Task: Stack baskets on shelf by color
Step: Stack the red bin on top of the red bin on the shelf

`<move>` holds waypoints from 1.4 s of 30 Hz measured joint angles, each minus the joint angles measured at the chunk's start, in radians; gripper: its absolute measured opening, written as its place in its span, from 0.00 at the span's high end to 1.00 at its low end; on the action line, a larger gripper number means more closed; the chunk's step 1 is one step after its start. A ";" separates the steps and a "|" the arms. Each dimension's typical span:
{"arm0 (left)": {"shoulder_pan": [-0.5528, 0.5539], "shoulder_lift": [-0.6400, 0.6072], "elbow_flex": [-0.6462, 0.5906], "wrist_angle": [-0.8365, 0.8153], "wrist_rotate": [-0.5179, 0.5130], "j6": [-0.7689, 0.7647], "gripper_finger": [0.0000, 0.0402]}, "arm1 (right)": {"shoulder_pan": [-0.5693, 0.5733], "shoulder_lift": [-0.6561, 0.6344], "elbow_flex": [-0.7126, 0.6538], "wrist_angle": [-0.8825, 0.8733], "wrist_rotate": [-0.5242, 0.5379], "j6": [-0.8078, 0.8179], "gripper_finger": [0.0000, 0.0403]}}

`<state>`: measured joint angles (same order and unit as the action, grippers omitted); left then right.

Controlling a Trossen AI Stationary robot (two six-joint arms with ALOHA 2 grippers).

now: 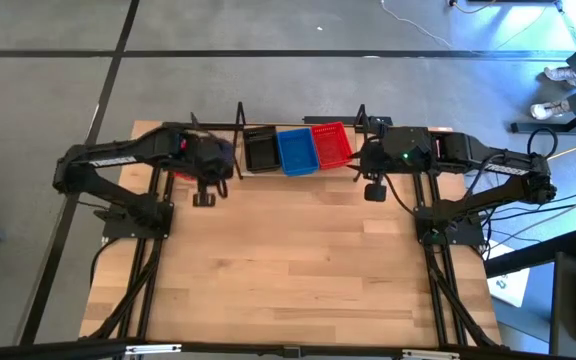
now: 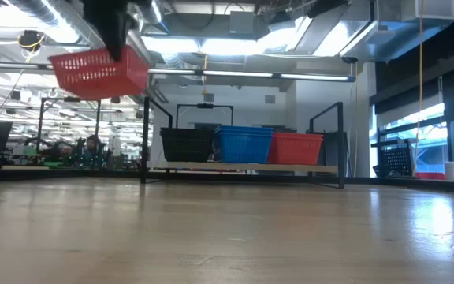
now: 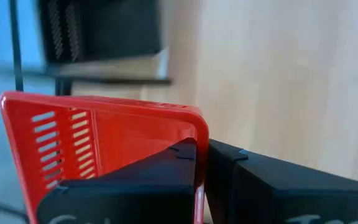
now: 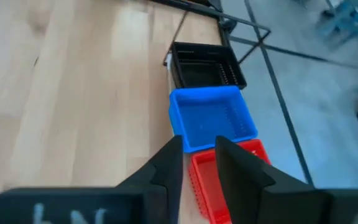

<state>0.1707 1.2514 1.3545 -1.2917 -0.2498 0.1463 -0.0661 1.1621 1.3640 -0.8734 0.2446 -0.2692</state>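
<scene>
Low view shows a red basket (image 2: 99, 69) hanging high above the table, well left of the shelf (image 2: 243, 166), pinched by one wall in the left gripper (image 3: 201, 180), whose jaws are clenched on that rim. To finish this step well, I judge the basket should travel level across to the far end of the row and come down squarely over the red stack (image 2: 296, 147), since a one-wall pinch lets it tilt and snag a rim or a black post. It is rectangular plastic with slotted sides and a rolled lip, and hangs slightly canted. On the shelf sit a black stack (image 2: 187, 144), a blue stack (image 2: 243, 143) and the red one, side by side and touching. Above the red end the right gripper (image 4: 199, 155) waits, fingers parted and empty.
</scene>
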 joint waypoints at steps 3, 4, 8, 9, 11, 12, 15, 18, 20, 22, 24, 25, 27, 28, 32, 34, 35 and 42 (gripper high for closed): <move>-0.117 0.037 0.064 0.009 0.003 0.023 1.00 | -0.004 0.000 0.000 0.001 0.003 0.063 0.76; -0.152 0.051 0.082 0.017 0.007 0.022 1.00 | -0.007 0.000 0.000 0.001 0.014 0.087 0.76; -0.268 0.140 0.130 0.023 0.019 0.051 1.00 | -0.023 0.000 0.000 0.002 0.031 0.238 0.76; -0.292 0.164 0.137 0.028 0.019 0.070 1.00 | -0.028 0.000 0.000 0.002 0.031 0.286 0.76; -0.335 0.215 0.144 0.033 0.018 0.110 1.00 | -0.038 0.000 0.000 0.002 0.012 0.405 0.76; -0.354 0.240 0.146 0.038 0.007 0.131 1.00 | -0.044 0.000 0.000 0.002 -0.006 0.469 0.76; -0.400 0.318 0.153 0.037 -0.082 0.220 1.00 | -0.053 0.004 0.000 0.002 -0.060 0.607 0.76; -0.435 0.382 0.153 0.035 -0.251 0.346 1.00 | -0.055 0.019 0.000 0.009 -0.063 0.636 0.76; -0.443 0.416 0.152 0.035 -0.367 0.442 1.00 | -0.055 0.033 0.000 0.042 -0.063 0.635 0.76; -0.439 0.441 0.153 0.047 -0.479 0.537 1.00 | -0.055 0.054 0.000 0.089 -0.062 0.616 0.76; -0.424 0.452 0.153 0.054 -0.565 0.611 1.00 | -0.053 0.079 0.000 0.147 -0.064 0.538 0.76; -0.414 0.456 0.153 0.059 -0.603 0.641 1.00 | -0.045 0.092 0.000 0.175 -0.062 0.486 0.76; -0.391 0.460 0.154 0.060 -0.650 0.680 1.00 | -0.032 0.115 0.000 0.228 -0.063 0.383 0.76; -0.381 0.461 0.154 0.061 -0.674 0.696 1.00 | -0.025 0.127 -0.001 0.253 -0.063 0.337 0.76; -0.348 0.460 0.154 0.091 -0.756 0.785 1.00 | -0.003 0.165 -0.001 0.348 -0.062 0.215 0.76; -0.338 0.460 0.154 0.120 -0.802 0.849 1.00 | 0.003 0.181 -0.001 0.396 -0.045 0.174 0.76; -0.333 0.460 0.154 0.132 -0.816 0.884 1.00 | 0.005 0.189 -0.001 0.414 -0.028 0.151 0.76; -0.320 0.460 0.154 0.225 -0.814 1.020 1.00 | 0.003 0.237 -0.001 0.524 0.076 0.083 0.76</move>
<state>-0.1497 1.7119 1.5082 -1.0669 -1.0637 1.1662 -0.0634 1.3991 1.3632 -0.3492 0.3207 -0.1862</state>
